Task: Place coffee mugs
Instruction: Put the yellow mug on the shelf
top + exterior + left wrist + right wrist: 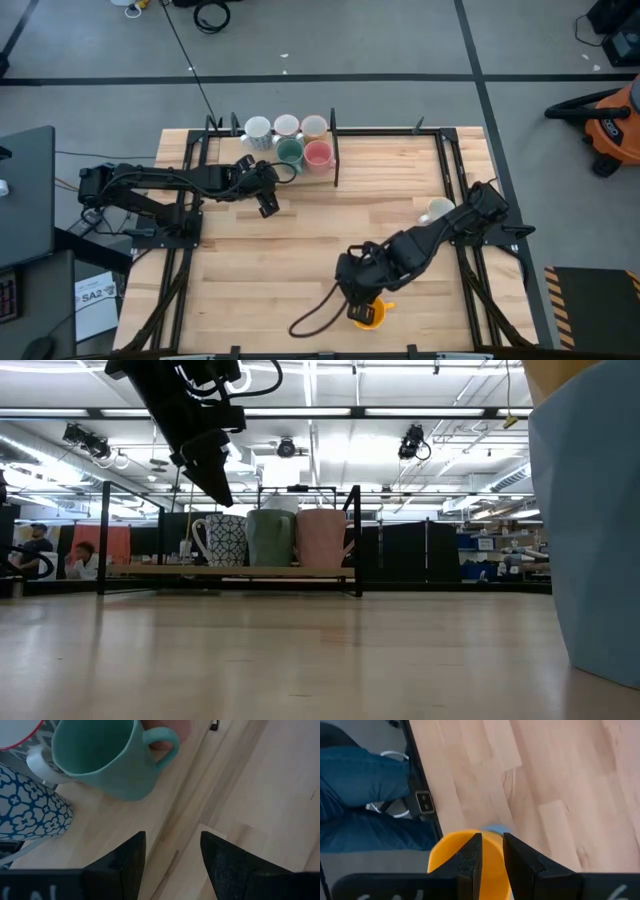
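Orange mug (465, 855) upright below right jaws

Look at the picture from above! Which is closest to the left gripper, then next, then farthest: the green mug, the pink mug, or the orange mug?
From the left gripper:
1. Green mug, just past it in the group at the table's far edge.
2. Pink mug, beside the green one, on the side away from the gripper.
3. Orange mug, far off at the near edge, under the right gripper.
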